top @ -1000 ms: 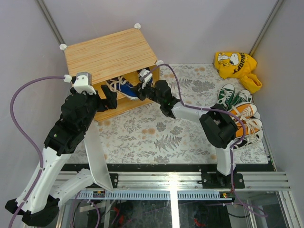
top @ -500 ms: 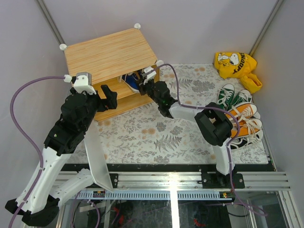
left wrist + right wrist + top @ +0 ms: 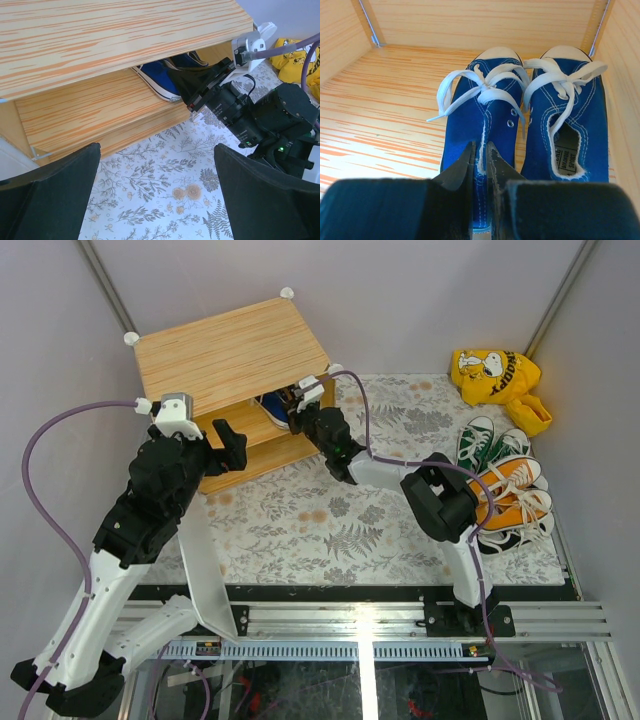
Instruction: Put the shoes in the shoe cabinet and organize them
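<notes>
The shoe cabinet [image 3: 220, 352] stands at the back left with its front open. Two blue shoes lie side by side on its wooden shelf, toes toward the back wall. My right gripper [image 3: 480, 152] reaches into the cabinet and is shut on the heel-side collar of the left blue shoe [image 3: 479, 117]. The right blue shoe [image 3: 570, 125] lies against the cabinet's right wall. In the top view the right gripper [image 3: 300, 405] is at the cabinet mouth. My left gripper [image 3: 157, 195] hangs open over the floral mat in front of the cabinet, holding nothing.
Green shoes and orange shoes are bunched at the mat's right edge. A yellow bag [image 3: 495, 375] lies at the back right. A white panel [image 3: 205, 565] slants beside the left arm.
My right gripper has carried the blue shoe from the cabinet's front edge deeper onto the shelf, beside its mate. The left arm has not moved.
</notes>
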